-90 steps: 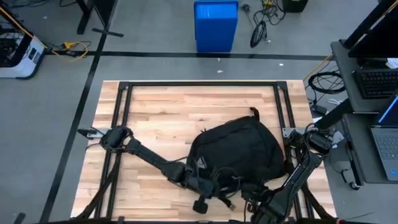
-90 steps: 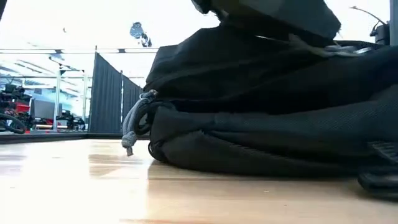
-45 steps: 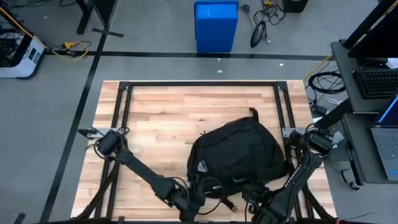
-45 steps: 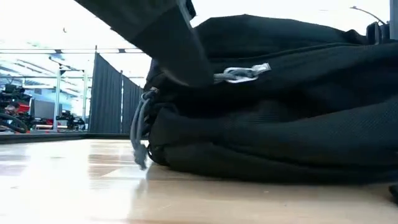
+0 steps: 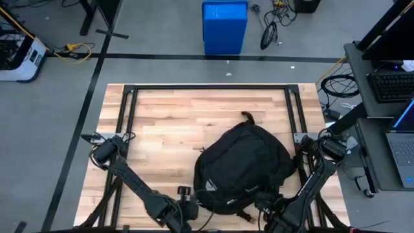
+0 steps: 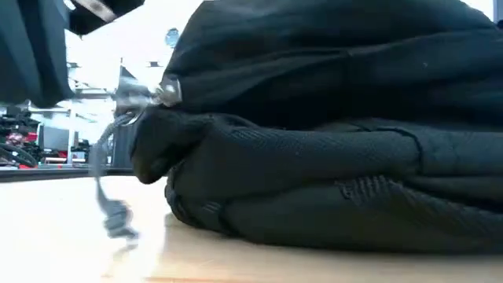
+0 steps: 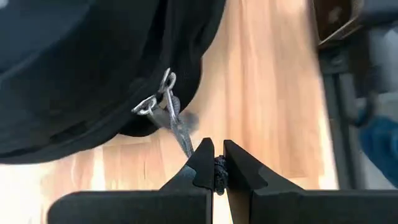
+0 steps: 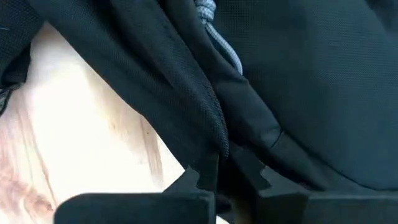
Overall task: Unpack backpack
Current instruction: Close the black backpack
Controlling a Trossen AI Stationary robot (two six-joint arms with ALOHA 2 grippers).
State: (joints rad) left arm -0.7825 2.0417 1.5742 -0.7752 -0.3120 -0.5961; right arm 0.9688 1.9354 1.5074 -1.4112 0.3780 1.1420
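Left gripper (image 7: 215,167) clamped on grey cord zipper pull (image 7: 180,129) of large black fabric backpack (image 5: 246,168); right gripper (image 8: 222,177) pinches its fabric. Best drawn along the zipper line, bag anchored.

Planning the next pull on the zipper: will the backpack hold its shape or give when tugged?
The backpack will probably sag rather than stay stiff: its fabric folds and bulges in the low view. It may slide on the smooth wooden table when the left gripper pulls the zipper cord. The right gripper, pinching a fabric edge, should help anchor it.
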